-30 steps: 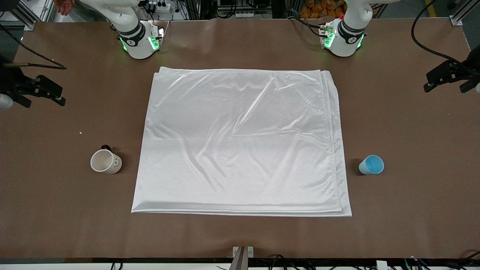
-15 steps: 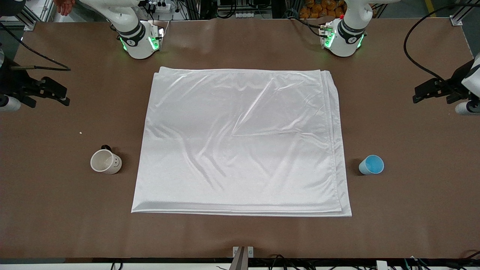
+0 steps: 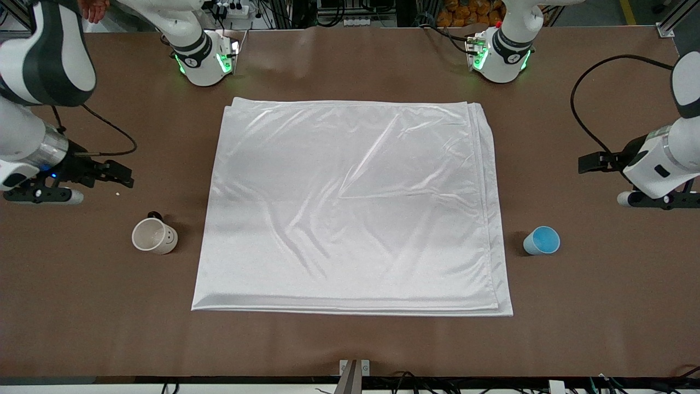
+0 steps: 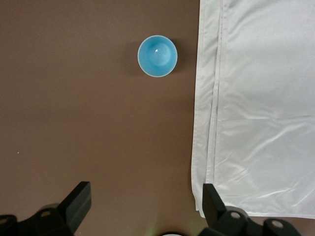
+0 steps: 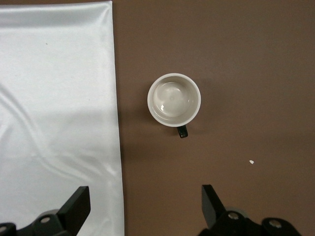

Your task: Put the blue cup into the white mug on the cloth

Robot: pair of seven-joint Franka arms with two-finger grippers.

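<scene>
Standing upright on bare table, the mug (image 3: 155,236) sits beside the cloth (image 3: 350,205) at the right arm's end, its dark handle turned away from the front camera. The right gripper (image 3: 112,176) hangs over the table near that edge, fingers wide and empty; in the right wrist view the mug (image 5: 174,100) lies ahead of the fingers (image 5: 75,206), roughly centred between them.

The cloth spreads flat mid-table, wrinkled, with nothing on it.

The cup (image 3: 541,241) stands upright, mouth up, just off the cloth's edge at the left arm's end. The left gripper (image 3: 593,162) is over bare table near it, fingers wide and empty. In the left wrist view the cup (image 4: 157,55) lies ahead of the fingers (image 4: 78,199), again about centred.

Judgement: each arm has 1 vessel on its own side, so the left arm is nearer the cup. Neither vessel is on the cloth yet.

Limits: both wrist views cut off the fingers low in frame, and the front view shows the left gripper's tips partly masked by its wrist.
</scene>
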